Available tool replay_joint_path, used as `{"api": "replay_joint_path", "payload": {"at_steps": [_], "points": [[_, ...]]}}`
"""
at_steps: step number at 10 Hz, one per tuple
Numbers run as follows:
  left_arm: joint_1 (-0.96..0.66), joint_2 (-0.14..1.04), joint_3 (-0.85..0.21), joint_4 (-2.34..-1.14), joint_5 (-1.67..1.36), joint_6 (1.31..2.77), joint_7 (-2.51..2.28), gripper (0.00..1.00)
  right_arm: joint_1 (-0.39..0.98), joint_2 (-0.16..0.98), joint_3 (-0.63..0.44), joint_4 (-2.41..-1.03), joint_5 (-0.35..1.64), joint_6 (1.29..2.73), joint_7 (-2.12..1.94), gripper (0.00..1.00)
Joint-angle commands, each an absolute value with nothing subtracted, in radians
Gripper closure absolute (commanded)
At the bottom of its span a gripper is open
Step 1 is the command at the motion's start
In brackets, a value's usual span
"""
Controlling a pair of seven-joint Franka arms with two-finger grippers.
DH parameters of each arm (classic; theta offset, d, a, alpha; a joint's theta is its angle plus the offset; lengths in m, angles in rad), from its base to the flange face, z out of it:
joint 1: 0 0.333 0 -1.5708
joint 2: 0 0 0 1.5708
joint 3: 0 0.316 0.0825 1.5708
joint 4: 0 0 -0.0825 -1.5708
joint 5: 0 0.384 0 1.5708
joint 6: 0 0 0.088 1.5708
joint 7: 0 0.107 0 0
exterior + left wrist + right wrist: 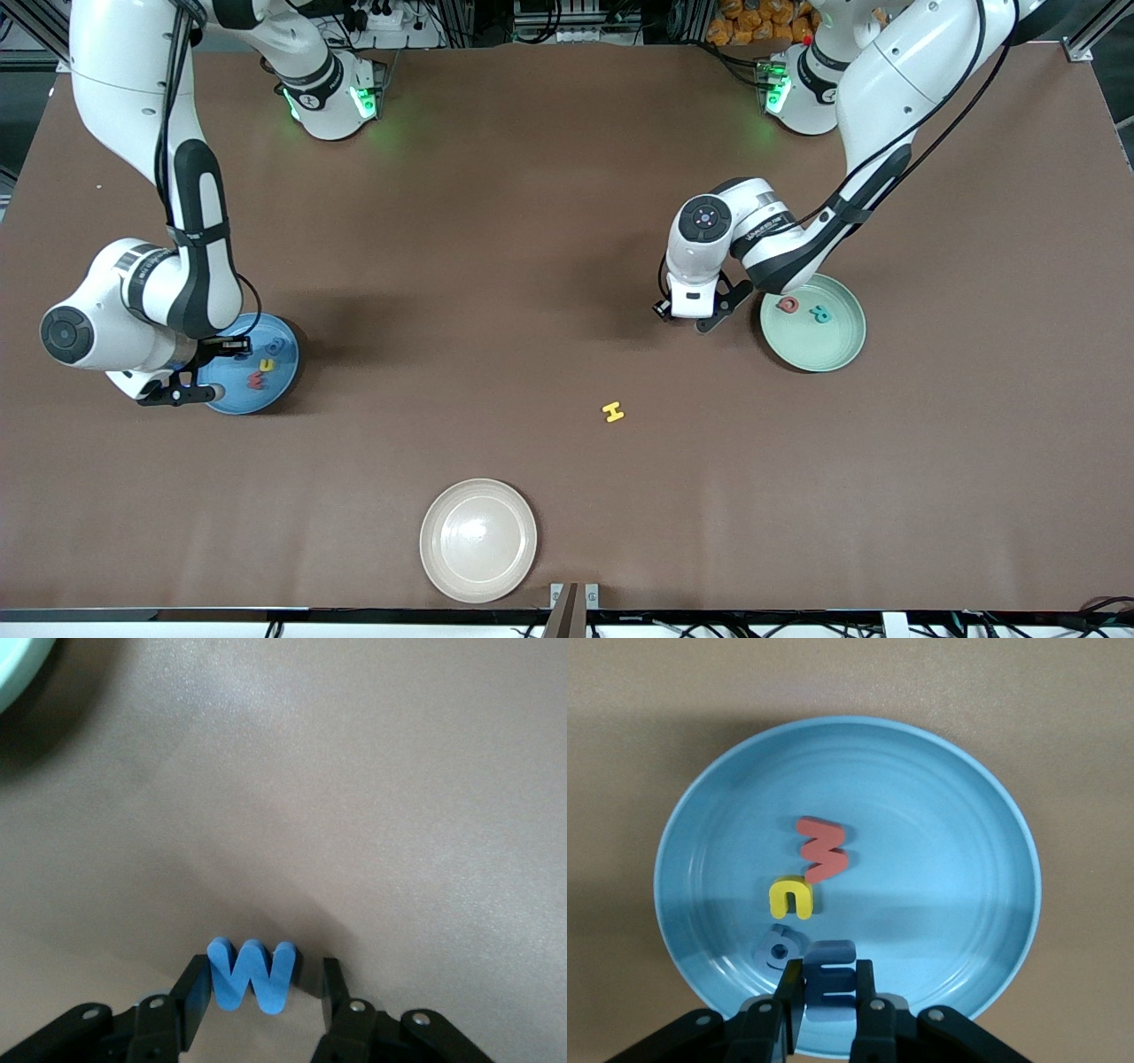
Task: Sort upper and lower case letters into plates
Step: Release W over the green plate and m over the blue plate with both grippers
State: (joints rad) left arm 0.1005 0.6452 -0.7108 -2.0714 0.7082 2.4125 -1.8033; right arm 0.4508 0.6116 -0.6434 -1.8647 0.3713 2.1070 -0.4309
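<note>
My left gripper (264,974) is low over the table beside the pale mint green plate (824,350). Its open fingers straddle a blue letter W (252,979); one finger touches the W and a gap shows at the other. The hand (687,312) hides the W in the front view. That plate holds a red letter (788,305) and a teal R (822,314). My right gripper (828,973) hangs over the bright blue plate (1010,815), shut on a blue E-shaped letter (833,983). Red (822,849), yellow (790,896) and grey-blue (780,948) letters lie in it.
A yellow H (613,411) lies alone on the brown table, nearer to the front camera than the left gripper. A cream-white round plate (478,540) sits by the table's front edge. Both arms' bases stand along the farthest edge.
</note>
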Motion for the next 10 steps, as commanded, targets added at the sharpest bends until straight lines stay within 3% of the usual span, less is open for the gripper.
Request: {"api": "replay_joint_path", "payload": {"at_steps": [1,2,3,7,10], "points": [[0.103,0.649,-0.706,-2.074,0.749,2.418,-1.802,0.59,0.436,0.597,-0.643,-1.87,0.37,2.105,-0.434,0.73],[0.101,0.649,-0.706,-2.074,0.749,2.418,-1.804,0.71,0.428,0.597,-0.643,-1.864,0.37,2.106,-0.434,0.16],[0.103,0.647,-0.706,-2.072,0.749,2.418,-1.802,0.73,0.416,0.594,-0.644,-1.858,0.368,2.102,-0.434,0.0],[0.167,0.6,-0.722,-2.072,0.729,2.386,-1.697,0.8,0.41,0.552,-0.65,-1.766,0.37,2.041,-0.428,0.0],[0.398,0.594,-0.886,-2.072,0.723,2.268,-1.492,0.8,0.41,0.528,-0.661,-1.723,0.359,2.022,-0.439,0.0]]}}
